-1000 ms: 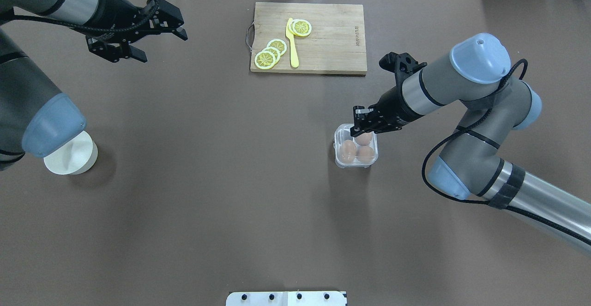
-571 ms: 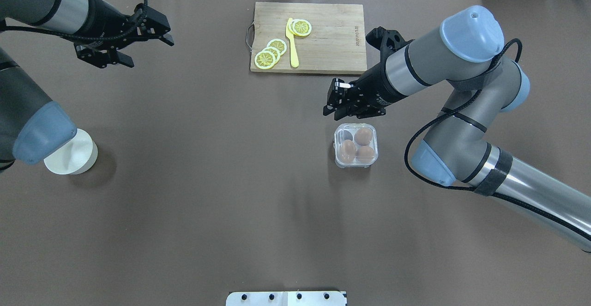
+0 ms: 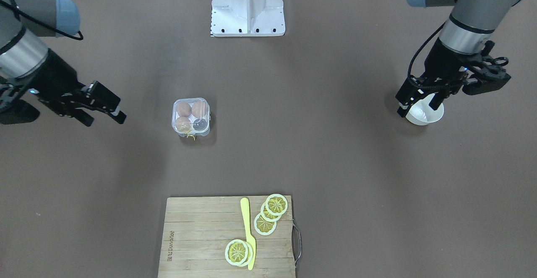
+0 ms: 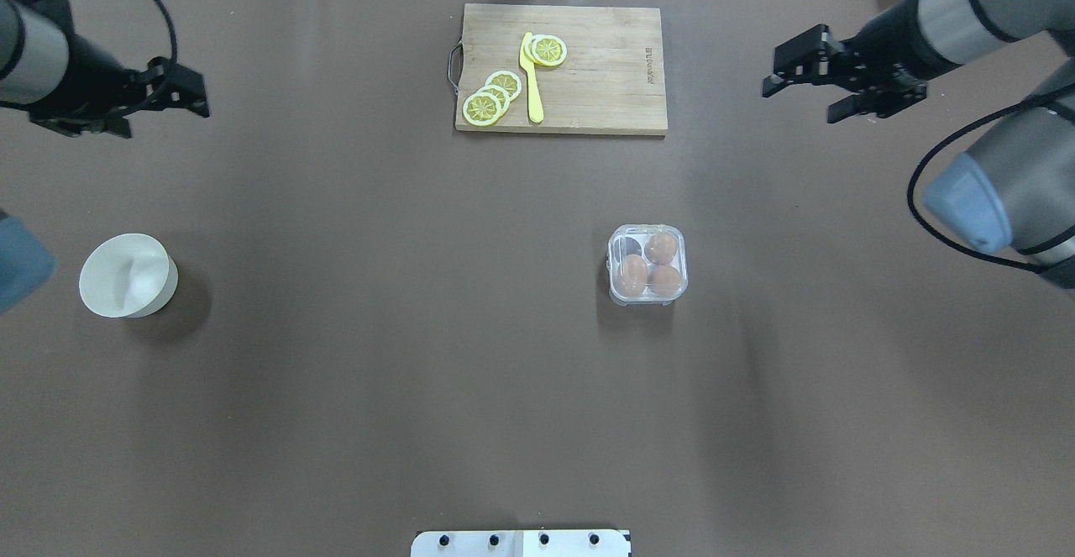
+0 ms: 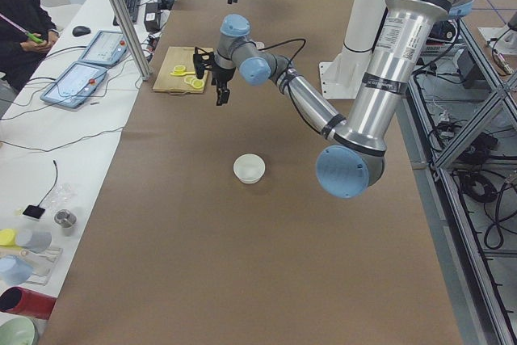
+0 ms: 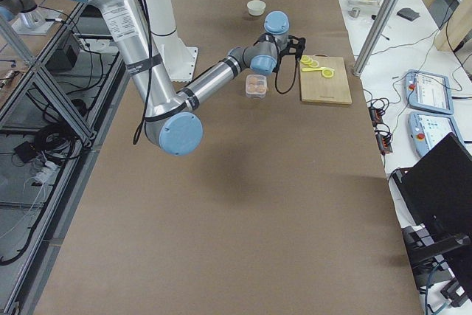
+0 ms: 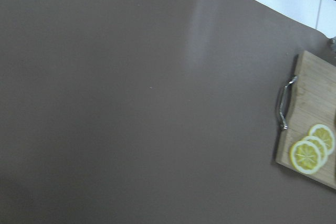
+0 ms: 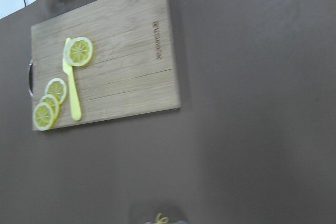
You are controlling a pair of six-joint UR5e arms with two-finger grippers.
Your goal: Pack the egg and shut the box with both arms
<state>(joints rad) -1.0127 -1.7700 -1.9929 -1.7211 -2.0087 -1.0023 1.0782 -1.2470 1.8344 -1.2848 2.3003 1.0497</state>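
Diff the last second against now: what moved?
The right gripper, which was over the box, lifted off and swung to the table's far right; it is open and empty. The left gripper pulled back toward the left edge, also open. The box, its three eggs, the bowl and the board stayed put.

table: plain dull brown
box: clear, colourless
eggs: three, tan-brown
thread: yellow
board: pale wood, lengthwise grain stripes, small dark lettering
lemon slices: yellow flesh with segment lines, whitish rims
knife: solid yellow
bowl: white
arms: grey tubes, silver bands, pale blue caps, black cables
fingers: black
stand: white, with a row of black dots
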